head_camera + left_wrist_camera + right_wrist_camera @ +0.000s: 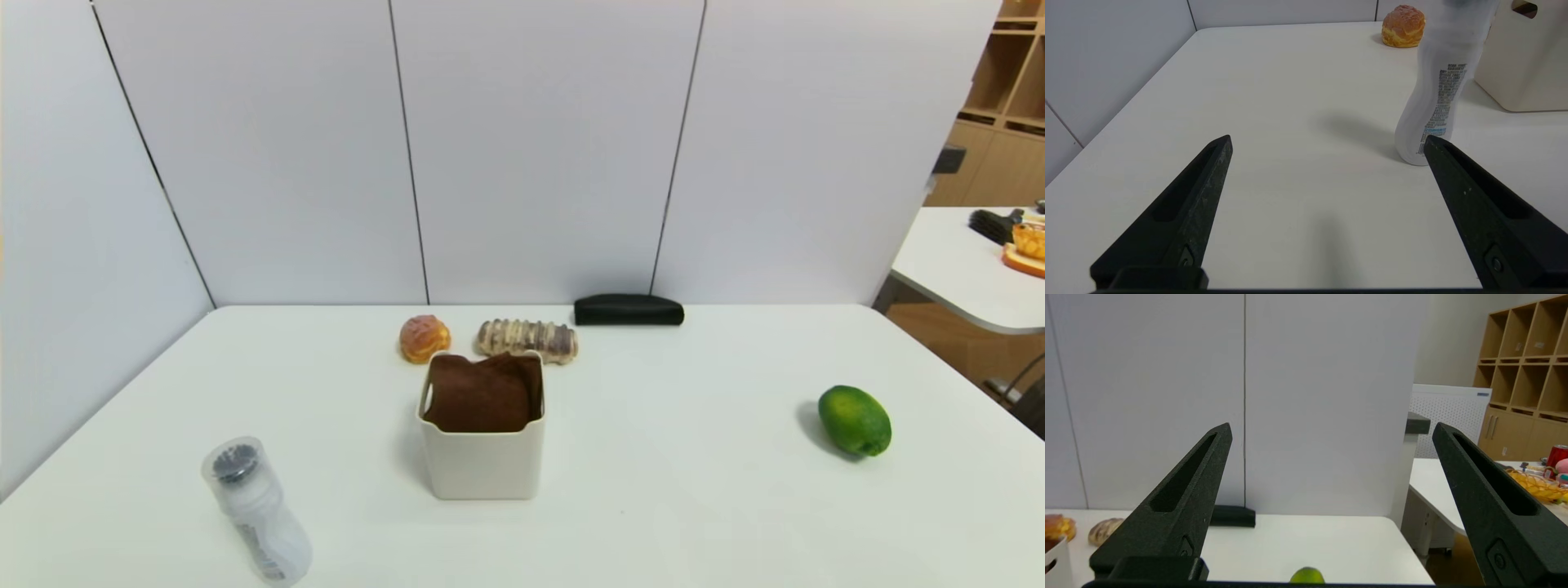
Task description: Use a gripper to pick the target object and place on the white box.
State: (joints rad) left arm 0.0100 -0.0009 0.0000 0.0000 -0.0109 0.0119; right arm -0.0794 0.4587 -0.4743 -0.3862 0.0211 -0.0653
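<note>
The brown towel (482, 398) is already sitting in the white box (483, 465) mid-table, so the job looks done (just keep both arms clear now). The left gripper (1327, 143) hangs low beside the bottle (1437, 94), fingers wide apart. The right gripper (1331, 433) is raised above the lime (1307, 575), fingers spread too.

White table (653, 490) bearing a white box (483, 465) mid-surface; behind it, orange bun (424, 338), striped bread roll (528, 339), black case (628, 310); left-front, clear bottle (255, 510); far right, green fruit (854, 420)
</note>
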